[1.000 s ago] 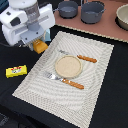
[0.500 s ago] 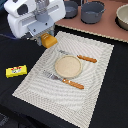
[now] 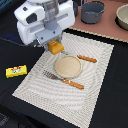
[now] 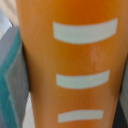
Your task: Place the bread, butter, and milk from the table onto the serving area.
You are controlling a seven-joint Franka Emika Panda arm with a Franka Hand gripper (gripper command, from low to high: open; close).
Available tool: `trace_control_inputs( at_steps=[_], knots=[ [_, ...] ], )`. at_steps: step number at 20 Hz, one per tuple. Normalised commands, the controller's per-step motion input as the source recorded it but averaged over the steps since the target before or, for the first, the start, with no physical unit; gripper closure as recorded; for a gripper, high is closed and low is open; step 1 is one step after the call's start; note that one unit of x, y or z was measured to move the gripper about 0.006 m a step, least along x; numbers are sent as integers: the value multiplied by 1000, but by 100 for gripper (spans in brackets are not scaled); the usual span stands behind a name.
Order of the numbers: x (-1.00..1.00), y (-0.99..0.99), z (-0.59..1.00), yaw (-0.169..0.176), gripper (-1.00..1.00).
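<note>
My gripper [image 3: 53, 44] is shut on the orange-brown bread [image 3: 55, 48] and holds it just above the far left part of the beige striped serving area [image 3: 95, 85], beside the round tan plate [image 3: 68, 66]. The wrist view is filled by the bread [image 4: 75, 65] with its pale slashes. The yellow butter [image 3: 15, 71] lies on the black table [image 3: 10, 55] at the exterior view's left of the mat. The milk is not in view.
A fork [image 3: 62, 80] lies in front of the plate and a knife [image 3: 87, 58] behind it. Two grey pots [image 3: 92, 11] stand on the reddish-brown board [image 3: 107, 27] at the back.
My gripper has carried the bread toward the exterior view's right, from over the table edge to above the mat beside the plate.
</note>
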Motion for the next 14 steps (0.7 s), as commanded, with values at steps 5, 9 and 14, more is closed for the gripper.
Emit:
trace_control_inputs(
  at_steps=[5,9,14],
  knots=[
    [893,-4,-70,-103,100],
    [794,0,-94,-83,100],
    [709,-2,-61,-69,100]
  ],
)
